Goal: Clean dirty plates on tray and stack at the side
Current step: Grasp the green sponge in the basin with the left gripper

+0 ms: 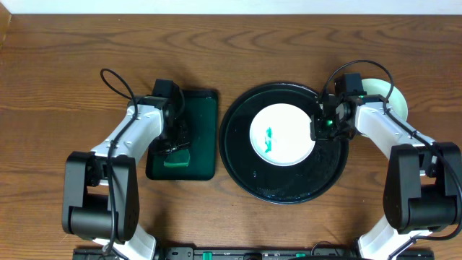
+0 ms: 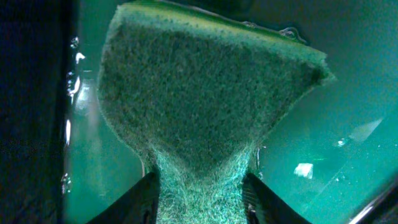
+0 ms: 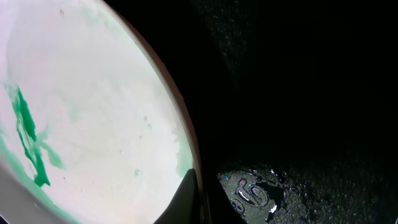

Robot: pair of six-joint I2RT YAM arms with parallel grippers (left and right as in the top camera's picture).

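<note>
A white plate (image 1: 283,135) with a green smear lies in the middle of the round black tray (image 1: 289,189). My right gripper (image 1: 318,131) is shut on the plate's right rim. In the right wrist view one finger lies over the rim of the plate (image 3: 93,112) and the right gripper (image 3: 200,194) pinches its edge above the wet tray (image 3: 298,93). My left gripper (image 1: 175,146) is over the green sponge (image 1: 177,159). The left wrist view shows the sponge (image 2: 205,93) squeezed to a narrow waist by the left gripper (image 2: 199,190), with fingers (image 2: 140,200) pressing both sides.
The sponge sits in a dark green rectangular tray (image 1: 203,115) holding water, left of the black tray. A pale mint plate (image 1: 397,101) lies on the table right of the black tray, partly hidden behind my right arm. Cables arch over both arms.
</note>
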